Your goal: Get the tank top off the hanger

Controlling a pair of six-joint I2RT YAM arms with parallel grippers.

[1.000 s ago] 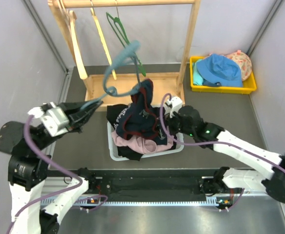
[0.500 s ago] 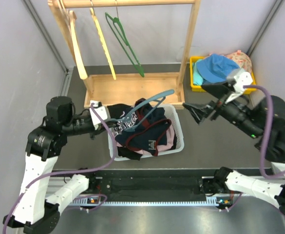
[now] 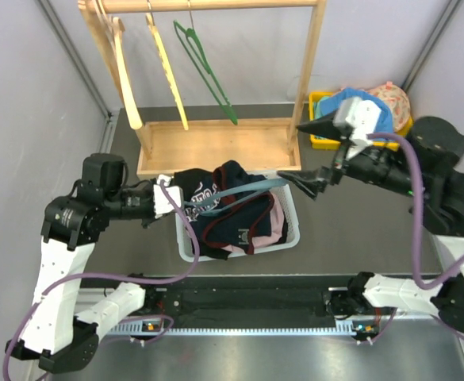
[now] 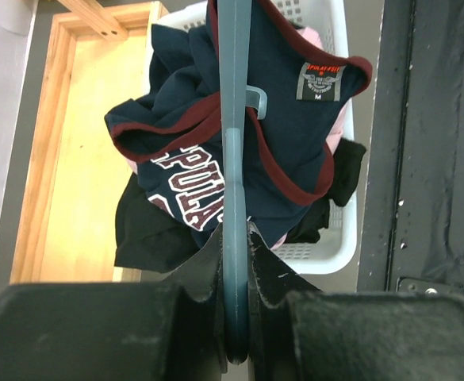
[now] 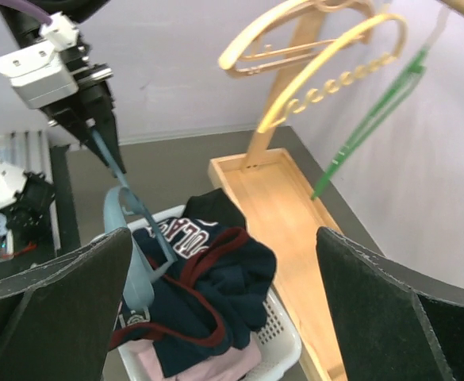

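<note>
One L tool [image 4: 234,242] clamps hanger [image 4: 234,119]; tank top [image 4: 291,151] lies just beyond it.

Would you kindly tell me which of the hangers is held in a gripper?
The grey-blue hanger, clamped in the left gripper above the basket; the wooden hanger, yellow hanger and green hanger hang on the rack.

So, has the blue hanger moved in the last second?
Yes: the blue hanger dropped from in front of the wooden rack to lie low over the white basket.
</note>
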